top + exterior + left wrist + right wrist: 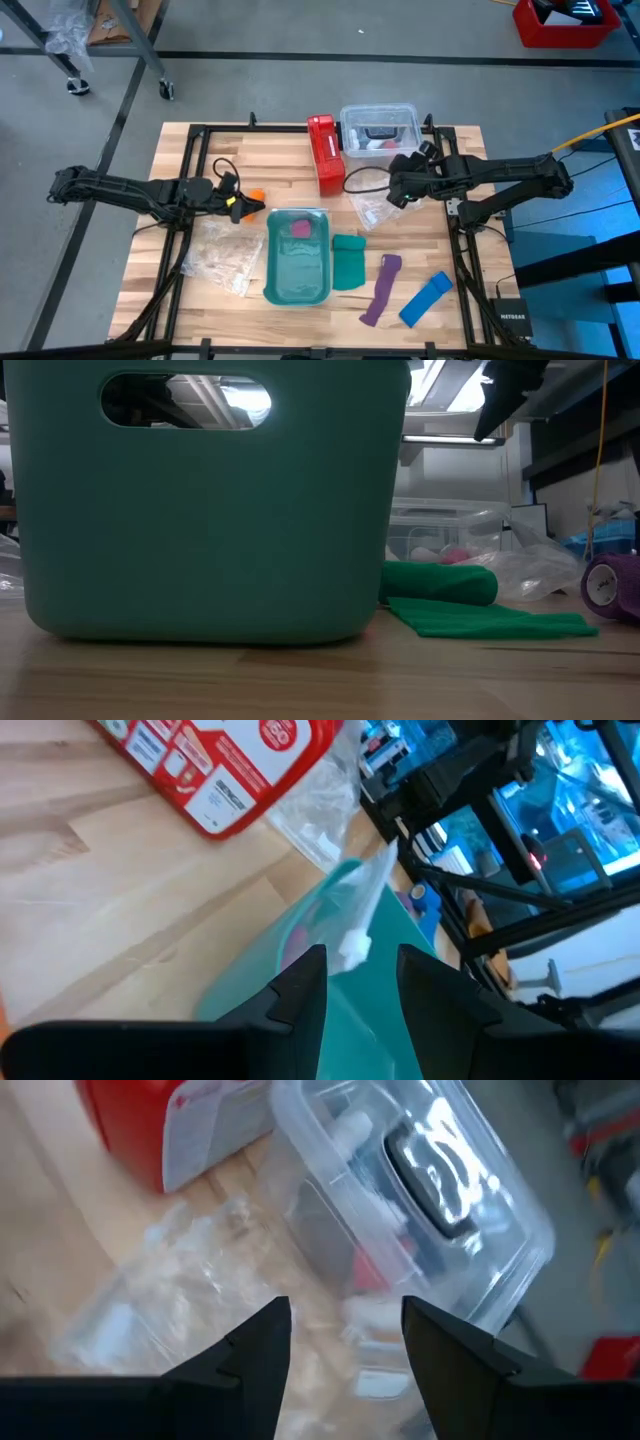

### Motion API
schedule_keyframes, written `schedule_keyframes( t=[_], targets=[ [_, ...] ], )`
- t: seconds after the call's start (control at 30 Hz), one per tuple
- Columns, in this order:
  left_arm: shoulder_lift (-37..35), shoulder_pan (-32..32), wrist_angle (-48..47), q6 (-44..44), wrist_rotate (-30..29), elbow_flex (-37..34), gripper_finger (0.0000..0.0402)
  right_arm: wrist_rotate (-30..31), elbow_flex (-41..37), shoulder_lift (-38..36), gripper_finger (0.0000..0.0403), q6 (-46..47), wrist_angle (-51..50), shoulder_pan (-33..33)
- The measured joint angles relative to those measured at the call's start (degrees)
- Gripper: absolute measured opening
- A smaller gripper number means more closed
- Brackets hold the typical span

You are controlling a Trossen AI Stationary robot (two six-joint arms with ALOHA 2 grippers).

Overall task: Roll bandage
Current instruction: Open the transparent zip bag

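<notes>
Bandage point(256, 194) lies on the table just beside the left gripper point(240, 207), whose parted fingers grasp nothing; the right gripper point(398, 190) hovers released. Nudged, it could skid away.

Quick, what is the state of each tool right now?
Left tool: open, holding nothing; the orange bandage lies beside it.
Right tool: open, empty, above the clear plastic bag.

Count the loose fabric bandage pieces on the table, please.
4: orange bandage at the left pincer, green beside the teal bin, then purple and blue. Others may be hidden.
</notes>
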Motion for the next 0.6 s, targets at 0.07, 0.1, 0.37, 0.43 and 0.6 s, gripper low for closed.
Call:
schedule_keyframes(
  t=[0.07,0.1,0.37,0.43,0.6],
  targets=[
    [0.00,0.02,0.00,0.50,-0.51,0.00,0.0113,-0.05,0.00,0.00,0.0193,6.02,-0.62,0.00],
    [0.00,0.02,0.00,1.01,-0.58,0.00,0.0113,-0.05,0.00,0.00,0.0193,9.14,-1.47,0.00],
    [0.00,0.00,0.00,3.40,-0.83,0.00,0.0113,2.70,-7.31,-0.02,0.0193,26.62,-4.86,0.00],
    [0.00,0.02,0.03,4.19,-0.99,0.00,0.0113,3.78,-9.90,0.04,0.0193,30.31,-4.09,0.00],
    [0.00,0.00,0.07,5.41,-0.99,0.00,0.0113,6.76,-15.01,0.02,0.0193,38.80,-2.76,0.00]
  ],
)
